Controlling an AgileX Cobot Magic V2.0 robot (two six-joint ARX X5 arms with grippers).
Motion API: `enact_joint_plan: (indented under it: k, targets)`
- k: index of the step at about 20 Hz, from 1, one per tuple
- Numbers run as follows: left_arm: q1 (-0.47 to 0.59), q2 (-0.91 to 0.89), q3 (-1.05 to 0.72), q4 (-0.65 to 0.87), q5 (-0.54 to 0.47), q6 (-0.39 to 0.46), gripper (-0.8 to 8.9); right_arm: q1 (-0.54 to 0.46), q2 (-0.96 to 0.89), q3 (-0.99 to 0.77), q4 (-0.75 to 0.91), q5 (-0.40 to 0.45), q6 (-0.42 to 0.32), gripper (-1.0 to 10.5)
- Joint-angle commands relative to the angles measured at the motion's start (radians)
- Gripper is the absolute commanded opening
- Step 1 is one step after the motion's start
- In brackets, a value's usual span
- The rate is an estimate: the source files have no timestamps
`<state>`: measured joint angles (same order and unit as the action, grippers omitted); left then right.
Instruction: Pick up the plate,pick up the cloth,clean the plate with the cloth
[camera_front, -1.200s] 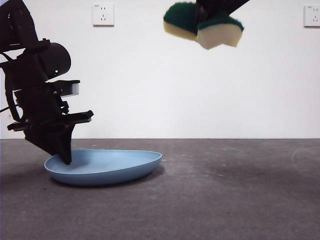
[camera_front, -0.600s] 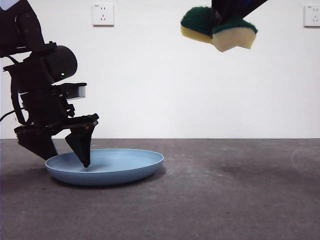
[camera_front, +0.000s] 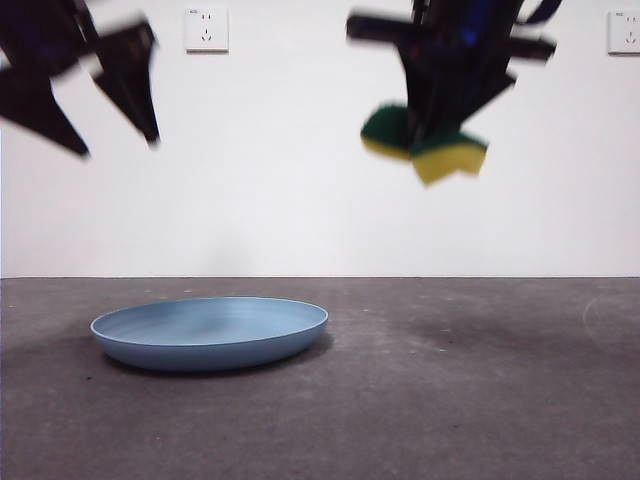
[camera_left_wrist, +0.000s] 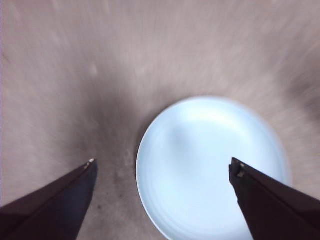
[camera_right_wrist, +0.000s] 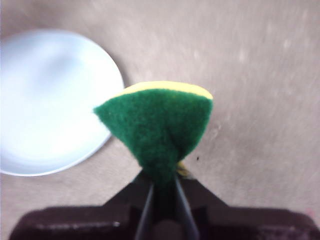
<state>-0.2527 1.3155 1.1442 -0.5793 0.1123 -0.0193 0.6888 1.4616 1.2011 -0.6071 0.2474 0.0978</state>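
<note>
The light blue plate (camera_front: 210, 332) lies flat on the grey table at the left; it also shows in the left wrist view (camera_left_wrist: 210, 165) and the right wrist view (camera_right_wrist: 50, 100). My left gripper (camera_front: 95, 90) is open and empty, high above the plate's left side, blurred by motion; its jaws stand wide apart in the left wrist view (camera_left_wrist: 162, 167). My right gripper (camera_front: 440, 110) is shut on the cloth (camera_front: 425, 145), a yellow sponge with a green layer, pinched and folded, high in the air to the right of the plate. The cloth (camera_right_wrist: 160, 125) hangs in the middle of the right wrist view.
Two wall sockets (camera_front: 206, 29) sit on the white wall behind. The grey table (camera_front: 480, 400) stretches bare to the right of the plate.
My left gripper let go of the plate and rose fast, up and left. The plate settled flat on the table. My right gripper with the cloth came lower.
</note>
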Motion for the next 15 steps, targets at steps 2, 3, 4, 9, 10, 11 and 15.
enact_joint_plan:
  k: [2, 3, 4, 9, 10, 11, 15]
  targets:
    - [-0.012, -0.135, -0.005, -0.067, 0.002, -0.006, 4.36, -0.058, 0.126, -0.007, 0.042, -0.097, 0.009, -0.1]
    - [-0.016, -0.169, -0.005, -0.087, 0.001, -0.006, 4.36, -0.077, 0.168, -0.007, 0.065, -0.121, 0.009, -0.1]
    - [-0.023, -0.201, -0.005, -0.107, 0.001, -0.006, 4.36, -0.098, 0.211, -0.007, 0.088, -0.140, 0.009, -0.1]
    - [-0.047, -0.259, -0.005, -0.201, 0.000, -0.006, 4.36, -0.166, 0.385, -0.007, 0.174, -0.218, 0.010, -0.1]
    - [-0.053, -0.259, -0.005, -0.212, 0.000, -0.006, 4.36, -0.174, 0.412, -0.007, 0.173, -0.230, 0.010, -0.1]
    - [-0.058, -0.259, -0.005, -0.217, 0.000, -0.006, 4.36, -0.179, 0.429, -0.007, 0.171, -0.240, 0.009, -0.1]
    - [-0.070, -0.259, -0.005, -0.216, -0.004, -0.006, 4.36, -0.182, 0.431, -0.006, 0.164, -0.249, 0.007, 1.1]
